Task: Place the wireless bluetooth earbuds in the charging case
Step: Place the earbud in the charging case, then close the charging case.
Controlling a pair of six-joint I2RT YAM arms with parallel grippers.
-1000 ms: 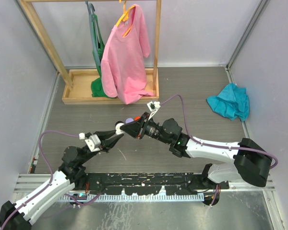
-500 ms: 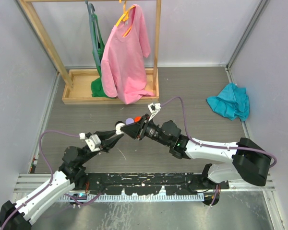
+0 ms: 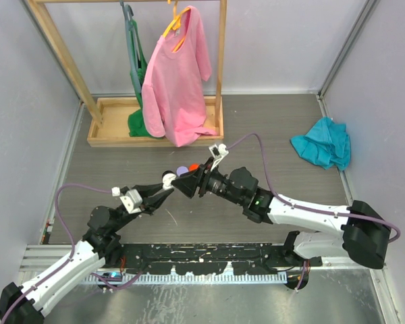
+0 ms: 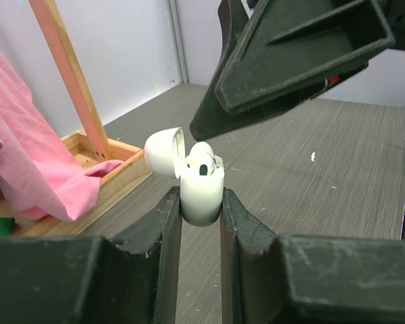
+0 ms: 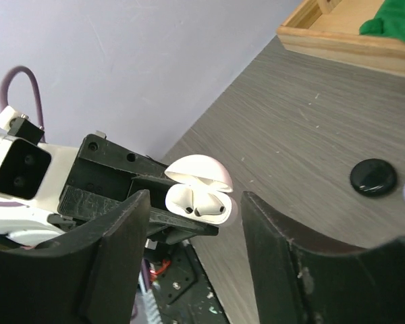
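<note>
Firmly, the left gripper [image 4: 201, 204] was clamped on the white charging case [image 4: 201, 183], whose lid [image 4: 163, 150] was hinged open. Two white earbuds [image 5: 194, 202] sat in its wells. The right gripper [image 5: 196, 217] had its jaws apart, tips just beside the case, above the grey table [image 5: 310, 128]. A dark round disc [image 5: 373, 177] lay beyond.

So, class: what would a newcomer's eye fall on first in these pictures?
The white charging case, lid open, pinched in the left gripper mid-scene, the open right gripper close beside it. Then the pink shirt hanging at the back and the teal cloth at far right.
</note>
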